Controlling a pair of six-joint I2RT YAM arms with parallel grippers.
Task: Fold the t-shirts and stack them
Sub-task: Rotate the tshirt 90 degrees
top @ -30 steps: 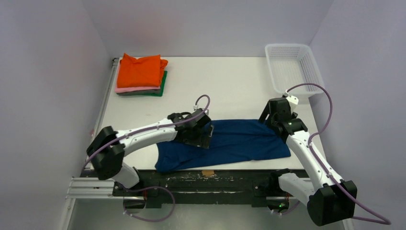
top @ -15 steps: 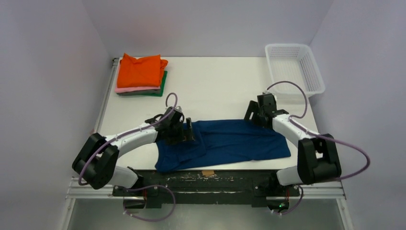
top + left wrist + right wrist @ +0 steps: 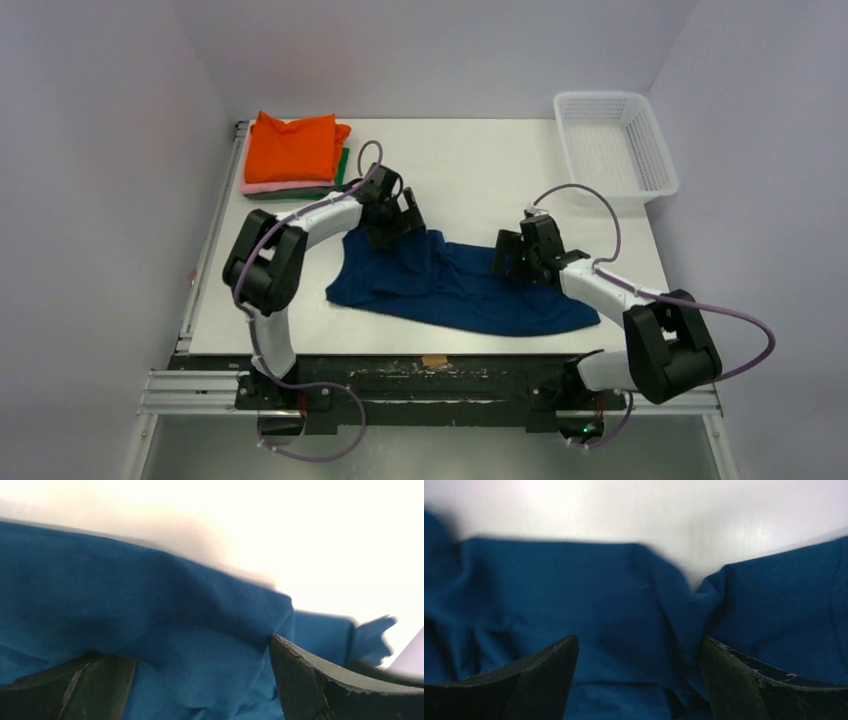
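Observation:
The navy blue t-shirt lies crumpled across the near middle of the white table. My left gripper is at its far left corner, my right gripper at its far edge further right. In the left wrist view the left gripper has its fingers apart with blue cloth bunched between them. In the right wrist view the right gripper is also apart over the cloth. The folded orange t-shirt tops a stack on the pink t-shirt and the dark green t-shirt at the far left.
A white mesh basket stands at the table's far right corner. Purple walls close in on the left, back and right. A small tan mark sits at the table's near edge.
The left gripper has swung straight back, dragging the shirt's left part with it. The right gripper has moved inward and nearer. The shirt went from flat to skewed and rumpled.

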